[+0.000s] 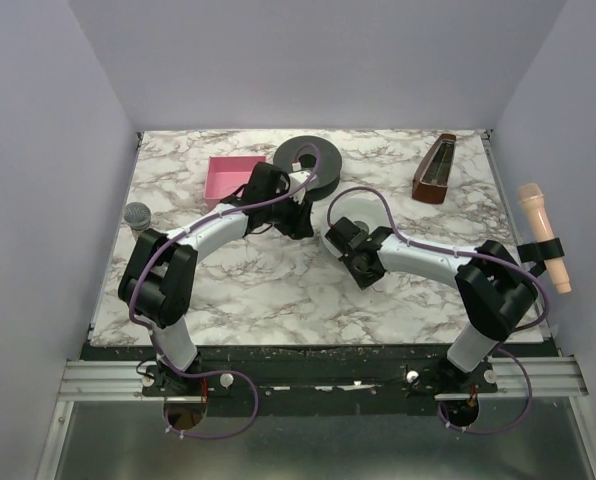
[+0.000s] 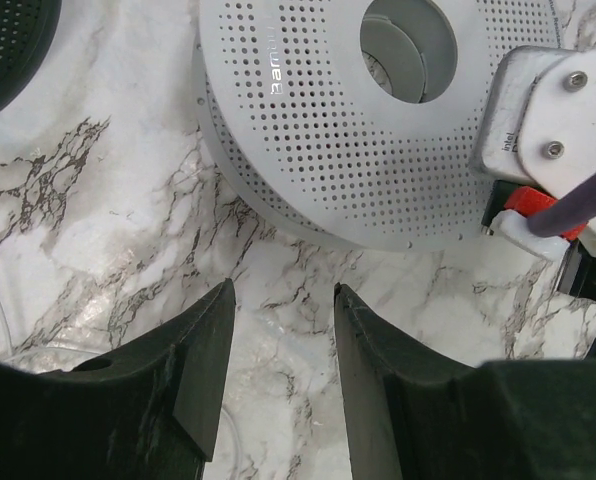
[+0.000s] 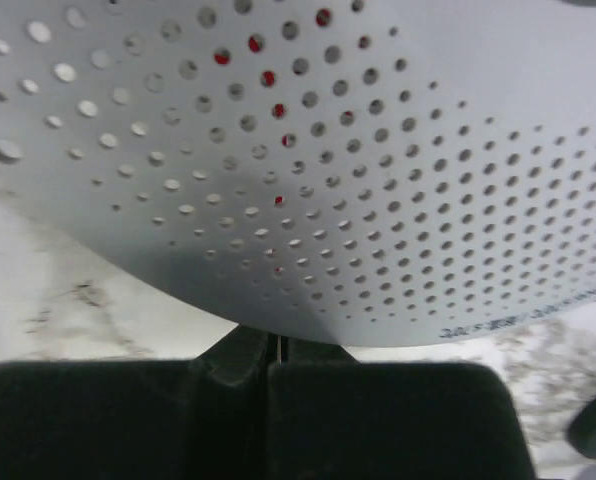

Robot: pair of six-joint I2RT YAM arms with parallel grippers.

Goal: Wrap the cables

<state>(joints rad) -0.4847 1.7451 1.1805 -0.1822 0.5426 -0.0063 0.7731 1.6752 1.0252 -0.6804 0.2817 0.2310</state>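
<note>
Progress seems partial: thin dark-red wire point(image 3: 268, 78) shows through the holes of the white perforated plastic spool point(image 3: 398, 210), apparently wound inside. My right gripper point(image 3: 275, 365) is pressed together at the spool's rim. My left gripper point(image 2: 281, 300) is parted and empty over the marble table point(image 2: 108, 200).

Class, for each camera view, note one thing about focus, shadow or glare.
Top view: sharp, evenly lit, soft shadows on the table. Left wrist view: white spool crisp. Right wrist view: the spool very close, holes at left blurred, dark shadow above the jaws.
</note>
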